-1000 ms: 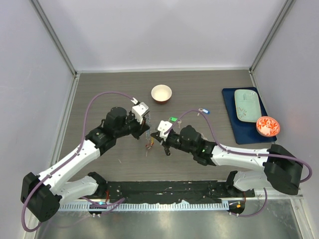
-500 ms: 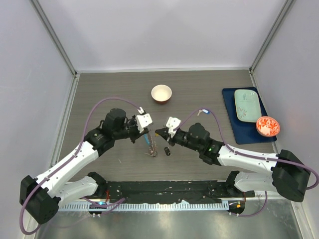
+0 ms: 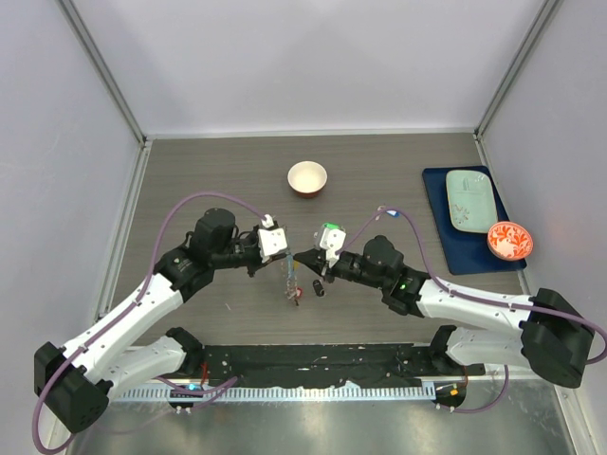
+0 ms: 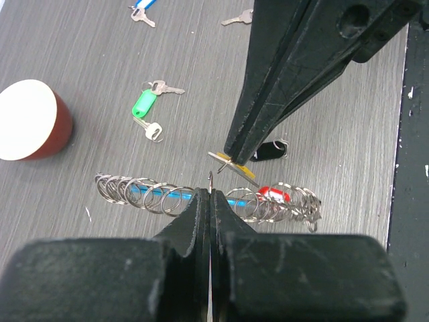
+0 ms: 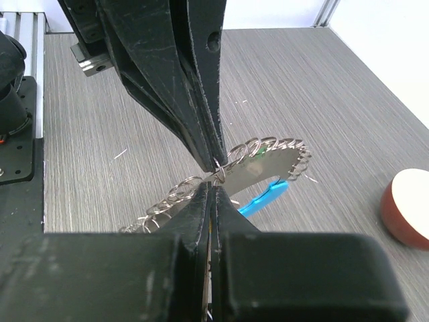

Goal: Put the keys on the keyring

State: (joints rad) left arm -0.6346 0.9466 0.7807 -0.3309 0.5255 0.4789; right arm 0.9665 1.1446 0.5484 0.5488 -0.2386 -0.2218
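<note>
Two shut grips, tip to tip: keyring (image 4: 151,198) wire in left gripper (image 4: 209,196), key (image 4: 231,164) in right gripper (image 4: 235,155). Hangs crosswise, just beside the pinched wire.

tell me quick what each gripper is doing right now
left gripper: shut, pinching the keyring
right gripper: shut on a key with a yellow tag

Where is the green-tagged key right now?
The green-tagged key lies left of centre in the left wrist view, between the bowl and the right hand, beyond the keyring.
</note>
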